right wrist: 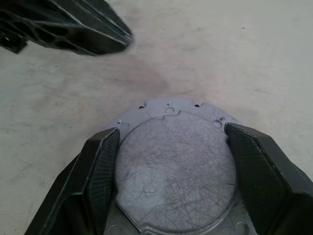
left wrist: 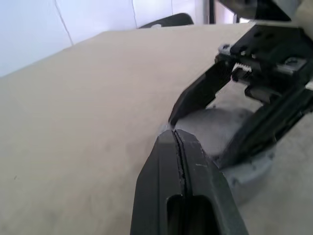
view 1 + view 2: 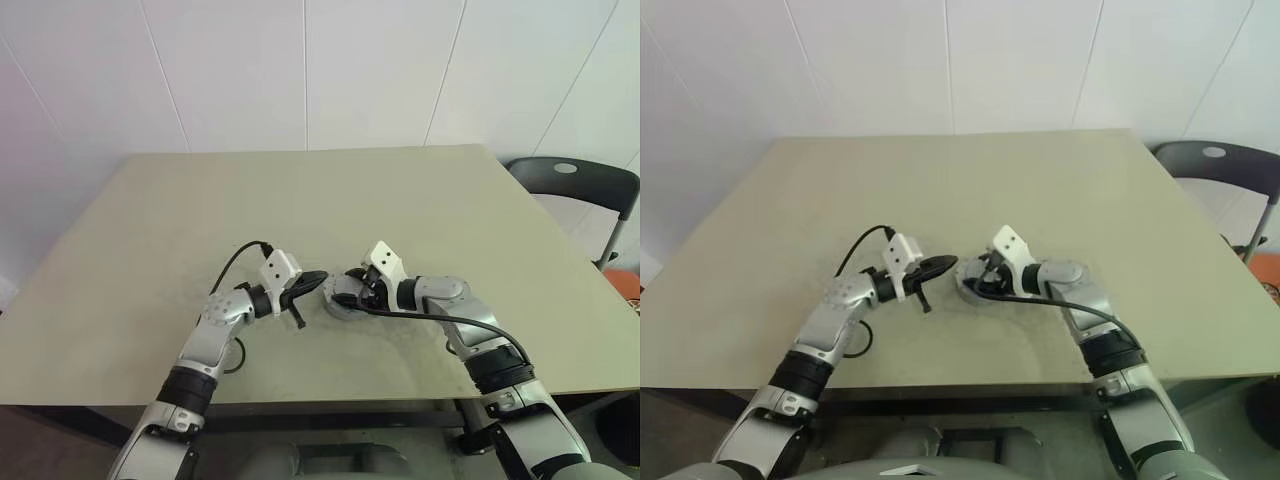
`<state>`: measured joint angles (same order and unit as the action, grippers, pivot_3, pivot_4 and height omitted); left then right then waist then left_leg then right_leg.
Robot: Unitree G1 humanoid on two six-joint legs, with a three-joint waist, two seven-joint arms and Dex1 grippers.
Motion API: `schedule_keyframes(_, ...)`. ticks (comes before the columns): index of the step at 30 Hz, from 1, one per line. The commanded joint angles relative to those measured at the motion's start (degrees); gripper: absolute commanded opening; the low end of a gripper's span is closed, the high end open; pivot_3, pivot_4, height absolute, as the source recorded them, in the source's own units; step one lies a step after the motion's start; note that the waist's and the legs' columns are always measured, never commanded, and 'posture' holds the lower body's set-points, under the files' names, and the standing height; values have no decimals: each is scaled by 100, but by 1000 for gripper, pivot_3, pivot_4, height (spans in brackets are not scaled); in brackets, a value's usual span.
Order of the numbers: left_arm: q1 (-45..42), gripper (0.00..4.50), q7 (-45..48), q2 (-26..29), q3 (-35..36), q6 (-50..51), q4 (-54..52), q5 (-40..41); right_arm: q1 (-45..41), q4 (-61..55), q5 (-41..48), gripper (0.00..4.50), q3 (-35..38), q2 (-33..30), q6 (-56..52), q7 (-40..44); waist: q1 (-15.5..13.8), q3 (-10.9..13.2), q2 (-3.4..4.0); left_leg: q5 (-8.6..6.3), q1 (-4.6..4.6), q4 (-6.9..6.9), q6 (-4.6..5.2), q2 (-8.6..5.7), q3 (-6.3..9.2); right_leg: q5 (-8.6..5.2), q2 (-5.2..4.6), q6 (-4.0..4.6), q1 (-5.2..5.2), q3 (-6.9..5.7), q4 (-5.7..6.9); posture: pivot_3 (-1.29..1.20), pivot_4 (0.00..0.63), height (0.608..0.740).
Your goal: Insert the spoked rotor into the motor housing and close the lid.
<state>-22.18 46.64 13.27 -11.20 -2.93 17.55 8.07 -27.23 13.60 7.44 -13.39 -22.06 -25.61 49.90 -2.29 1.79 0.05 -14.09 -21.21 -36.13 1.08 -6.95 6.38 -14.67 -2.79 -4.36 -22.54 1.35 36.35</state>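
A round silver disc with a scratched flat face, the lid (image 1: pixel 178 171), lies flat on a grey round body with a flange of small holes, the motor housing (image 1: pixel 168 105). Its inside is covered, and the spoked rotor is hidden. My right gripper (image 1: pixel 171 131) reaches over it from the right, one finger (image 1: pixel 100 166) against each side of the lid. In the head views this stack (image 3: pixel 340 308) sits at the table's middle front. My left gripper (image 3: pixel 322 280) is shut with nothing in it, held level, its tips (image 2: pixel 175 134) just left of the lid's edge and slightly above it.
The tan table (image 3: pixel 300 200) stretches bare behind and to both sides of the grippers. A dark chair (image 3: pixel 575 185) stands off the far right corner. Black cables (image 3: pixel 450 320) run along both forearms.
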Motion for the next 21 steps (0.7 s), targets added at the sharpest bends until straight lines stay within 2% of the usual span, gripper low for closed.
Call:
schedule_keyframes(1, -358, 0, 203, -84, -182, -256, 341, -141, 143, 404, -200, 3071, -209, 20, -60, -27, 5, 0, 0, 1, 0, 0, 1, 0, 0, 0, 0, 0, 0, 0, 0, 0, 0, 740)
schedule_keyframes(5, -690, 0, 349, -197, -418, -276, 699, -355, 135, 477, -202, 3071, -161, 68, 66, -93, 5, -1, -2, 0, 5, -2, -1, 0, 1, 0, 1, 0, 6, 0, 1, 0, 0, 740)
schedule_keyframes(8, -931, 0, 385, 20, -961, -138, 890, -1107, 157, 457, -184, 3071, -114, 111, 195, -146, 11, -2, -5, -1, 14, -2, -2, 0, 2, -1, 2, 0, 15, -1, 2, 0, 0, 740)
schedule_keyframes(12, -1025, 0, 426, 10, -1004, 418, 758, -1087, 202, 386, -175, 3071, -98, 144, 272, -184, 14, -8, -1, -2, 32, 4, -3, 4, 4, -3, 5, -2, 26, -1, 1, 0, 0, 740)
schedule_keyframes(20, -777, 0, 473, 66, -1075, 749, 586, -1160, 292, 146, 94, 3071, 84, 193, 210, -139, 13, -8, -1, -4, 61, 16, -4, 8, 5, -19, 5, -24, 38, -1, -8, 0, 0, 740)
schedule_keyframes(21, -745, 0, 472, 66, -1064, 774, 553, -1146, 297, 84, 178, 3817, 121, 202, 167, -80, 9, -8, -1, -4, 62, 18, -5, 8, 5, -18, 5, -24, 38, -1, -9, 0, 0, 740)
